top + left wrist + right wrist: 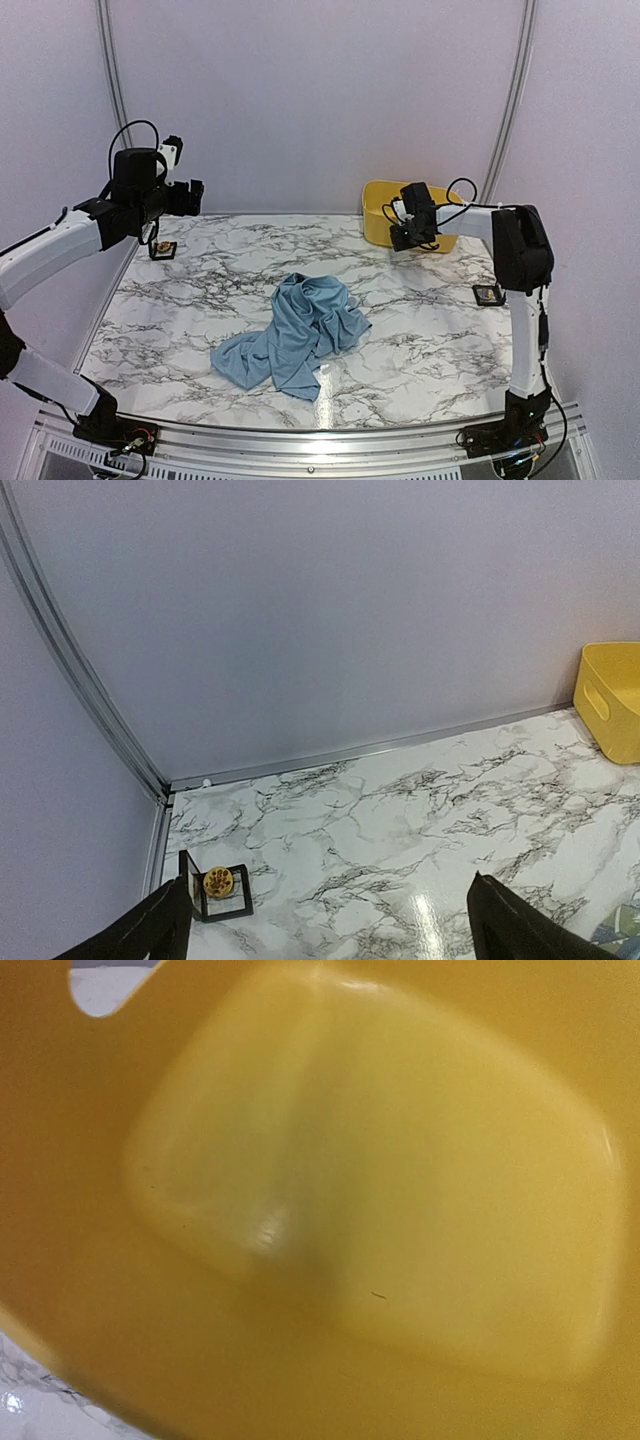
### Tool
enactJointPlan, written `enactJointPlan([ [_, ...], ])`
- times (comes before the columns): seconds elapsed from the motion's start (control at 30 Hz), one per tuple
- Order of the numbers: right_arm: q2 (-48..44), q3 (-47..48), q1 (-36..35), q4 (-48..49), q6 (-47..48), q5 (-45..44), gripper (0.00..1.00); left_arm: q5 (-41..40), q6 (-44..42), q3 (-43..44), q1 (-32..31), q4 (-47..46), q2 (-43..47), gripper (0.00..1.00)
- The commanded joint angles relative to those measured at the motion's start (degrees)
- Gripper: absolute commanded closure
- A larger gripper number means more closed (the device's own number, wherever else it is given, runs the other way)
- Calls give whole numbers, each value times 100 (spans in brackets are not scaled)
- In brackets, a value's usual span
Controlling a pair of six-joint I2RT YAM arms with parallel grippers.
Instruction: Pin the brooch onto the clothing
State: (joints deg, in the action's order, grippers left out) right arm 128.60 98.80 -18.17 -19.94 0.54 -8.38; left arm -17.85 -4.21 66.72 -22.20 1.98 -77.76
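The clothing (298, 332) is a light blue shirt lying crumpled in the middle of the marble table; its print is hidden. A corner of it shows in the left wrist view (622, 936). A round gold brooch (218, 882) sits in a small black frame stand (163, 249) at the far left of the table. My left gripper (192, 197) hovers high above and near that stand, fingers (165, 925) wide apart and empty. My right gripper (406, 236) is at the yellow bin (378, 206). Its wrist view shows only the bin's inside (380, 1190), not its fingers.
A second small black frame stand (488, 294) sits near the right edge of the table. The yellow bin (612, 702) stands at the back right against the wall. Grey walls with metal rails close the table at the back and left.
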Motion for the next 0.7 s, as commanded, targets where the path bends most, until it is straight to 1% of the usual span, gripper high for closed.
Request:
enactJointPlan([
  [0.0, -13, 205, 255, 352, -463, -224, 100, -87, -66, 43, -14, -42, -102, 1],
  [0.13, -80, 118, 44, 299, 77, 261, 100, -50, -53, 51, -13, -41, -141, 1],
  [0.2, -381, -171, -201, 403, 465, 535, 100, -47, -61, 60, -17, -43, -161, 1],
  [0.33, -1080, -924, -747, 1232, 914, 1478, 100, -53, -102, 93, -14, -48, -220, 1],
  [0.43, -1005, -692, -957, 1493, 798, 1822, 100, -3, -63, 150, -13, -40, -311, 1],
  [0.5, -848, -221, -987, 1360, 724, 2388, 100, 183, 29, 181, -13, -1, -370, 1],
  [0.57, -928, -146, -1022, 1325, 664, 2990, 100, 596, 116, 166, -38, 96, -361, 1],
  [0.63, -1244, -351, -1059, 1385, 624, 3201, 90, 1071, 105, 54, -187, 180, -325, 3],
  [0.67, -1442, -473, -1065, 1320, 623, 3207, 79, 1264, 63, 7, -332, 277, -308, 4],
])
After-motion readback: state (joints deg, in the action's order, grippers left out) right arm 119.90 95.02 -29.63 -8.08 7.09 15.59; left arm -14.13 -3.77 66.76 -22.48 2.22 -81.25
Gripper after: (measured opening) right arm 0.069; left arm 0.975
